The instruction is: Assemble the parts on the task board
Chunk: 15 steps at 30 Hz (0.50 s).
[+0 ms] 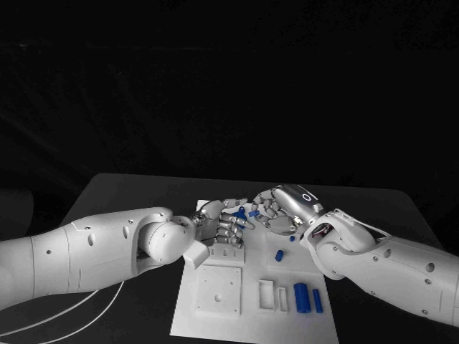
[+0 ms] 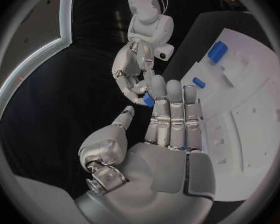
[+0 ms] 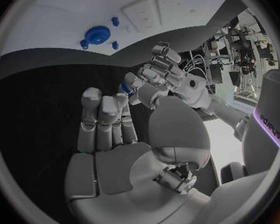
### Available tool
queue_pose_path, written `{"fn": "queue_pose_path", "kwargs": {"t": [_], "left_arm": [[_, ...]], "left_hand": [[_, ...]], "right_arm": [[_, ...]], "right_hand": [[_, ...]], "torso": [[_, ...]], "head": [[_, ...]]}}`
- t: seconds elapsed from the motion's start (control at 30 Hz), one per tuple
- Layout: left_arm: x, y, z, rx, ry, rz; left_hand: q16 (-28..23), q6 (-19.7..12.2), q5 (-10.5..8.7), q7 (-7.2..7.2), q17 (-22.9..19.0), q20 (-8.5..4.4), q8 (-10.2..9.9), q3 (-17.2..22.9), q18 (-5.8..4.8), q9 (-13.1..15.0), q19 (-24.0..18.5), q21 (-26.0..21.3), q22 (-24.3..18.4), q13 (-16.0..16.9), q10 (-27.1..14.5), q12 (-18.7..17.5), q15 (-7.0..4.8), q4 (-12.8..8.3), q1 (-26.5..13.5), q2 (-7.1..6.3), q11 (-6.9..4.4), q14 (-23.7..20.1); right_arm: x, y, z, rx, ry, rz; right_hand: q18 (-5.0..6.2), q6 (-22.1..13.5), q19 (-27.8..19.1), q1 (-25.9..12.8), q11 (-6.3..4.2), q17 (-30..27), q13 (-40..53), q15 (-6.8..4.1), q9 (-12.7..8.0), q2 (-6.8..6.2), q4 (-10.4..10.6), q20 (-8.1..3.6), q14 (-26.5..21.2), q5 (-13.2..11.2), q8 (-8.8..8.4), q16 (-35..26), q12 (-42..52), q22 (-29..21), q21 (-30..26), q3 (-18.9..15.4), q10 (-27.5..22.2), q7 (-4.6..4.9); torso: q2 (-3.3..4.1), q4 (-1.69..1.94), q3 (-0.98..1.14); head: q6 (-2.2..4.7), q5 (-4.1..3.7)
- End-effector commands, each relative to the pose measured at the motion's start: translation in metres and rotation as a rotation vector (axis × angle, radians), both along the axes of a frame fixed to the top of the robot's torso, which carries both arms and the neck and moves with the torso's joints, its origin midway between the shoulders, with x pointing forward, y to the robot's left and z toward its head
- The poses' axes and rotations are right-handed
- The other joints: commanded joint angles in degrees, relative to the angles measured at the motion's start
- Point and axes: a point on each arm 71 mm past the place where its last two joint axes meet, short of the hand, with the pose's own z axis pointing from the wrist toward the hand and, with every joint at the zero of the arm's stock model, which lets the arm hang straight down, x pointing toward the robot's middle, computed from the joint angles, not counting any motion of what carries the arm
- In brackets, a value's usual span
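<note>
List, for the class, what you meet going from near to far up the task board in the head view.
Two upright blue parts → a small blue part → the left hand and right hand, meeting over the task board's far end.

The task board (image 1: 221,315) looks like matt white plastic, smooth, with moulded recesses. Blue parts (image 1: 302,297) near its edge are seen as smooth plastic too, slightly satin. Both hands, left hand (image 2: 159,149) and right hand (image 3: 124,154), are finished in brushed silvery metal, with glossy white arm shells (image 1: 74,254) behind. The table (image 1: 126,193) beneath the board is matt black.
</note>
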Motion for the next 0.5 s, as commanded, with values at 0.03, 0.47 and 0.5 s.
{"fn": "queue_pose_path", "kwargs": {"t": [0.03, 0.47, 0.5], "left_arm": [[-0.0032, -0.008, 0.0049, -0.108, 0.016, -0.037], [-0.0024, -0.006, 0.0049, -0.124, 0.014, -0.014], [-0.0022, -0.0053, 0.0046, -0.121, 0.015, -0.012]], "left_hand": [[0.6, -0.5, 0.18, -0.11, -0.1, -1.75, -0.5, 0.3, -0.2, 0.3, 0.4, 0.4, 0.0, 1.0, -0.6, 1.0, -0.04, -2.7, -3.4, 3.2, 0.02, 0.4], [1.3, 0.2, 0.04, -0.29, -0.3, -2.6, -0.2, 5.5, -0.88, 1.6, 0.2, 1.0, 0.1, 2.6, -1.6, 2.6, -0.15, -3.7, -7.0, 6.88, -0.2, 0.1], [1.5, 0.5, 0.06, -0.37, -0.2, -2.64, 0.0, 6.2, -1.0, 2.0, 0.4, 1.1, 0.1, 2.8, -1.5, 2.9, -0.18, -3.6, -7.4, 6.64, -0.24, 0.3]], "right_arm": [[-0.0034, 0.004, 0.0019, 0.012, -0.029, 0.019], [-0.0104, 0.0058, 0.0014, 0.04, -0.021, 0.032], [-0.0109, 0.0056, 0.0012, 0.043, -0.02, 0.032]], "right_hand": [[1.16, 0.8, 0.0, 0.4, -0.18, 0.1, -0.1, -0.37, 0.7, -0.2, 0.1, -0.18, 0.2, 0.0, 0.21, 0.3, 0.2, 0.9, 0.3, 0.4, 0.3, 0.22], [1.16, 0.9, 0.2, 0.5, -0.21, 0.0, -0.2, -0.41, 0.8, -0.47, 0.2, -0.18, 0.2, 0.0, 0.15, 0.3, 0.2, 0.8, 0.3, 0.7, 0.5, 0.19], [1.16, 0.9, 0.2, 0.5, -0.21, 0.0, -0.2, -0.41, 0.8, -0.5, 0.2, -0.19, 0.3, 0.0, 0.14, 0.3, 0.1, 0.8, 0.3, 0.8, 0.5, 0.19]], "torso": [[0.02, 0.04, -0.03], [0.02, 0.12, -0.06], [0.03, 0.09, -0.04]], "head": [[0.09, 0.04], [0.14, 0.13], [0.16, 0.16]]}}
